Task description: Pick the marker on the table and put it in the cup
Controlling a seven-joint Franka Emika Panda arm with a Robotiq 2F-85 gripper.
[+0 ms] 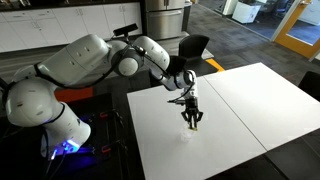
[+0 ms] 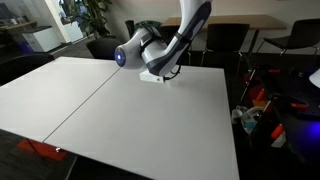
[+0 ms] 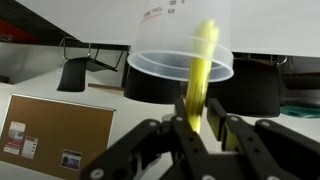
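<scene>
Even room light brightening the table (image 1: 240,110), faint shadow lying under the gripper (image 1: 192,122), wrist view blurring the marker (image 3: 203,60) and the cup (image 3: 160,45)

Readable text: none I can make out.
1. Red printed marks (image 3: 160,10) on the cup (image 3: 160,45), twelve o'clock in my wrist view: too blurred.
2. Three cards (image 3: 15,135) on the corkboard (image 3: 70,122), eight o'clock: illegible.

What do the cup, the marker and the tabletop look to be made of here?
The cup: likely thin clear plastic, glossy; the background shows through its wall, which carries printed marks. The marker: probably smooth yellow-green plastic, though it is blurred. The table: white and matte, perhaps laminate; an even surface with a seam, so the material stays uncertain.
</scene>
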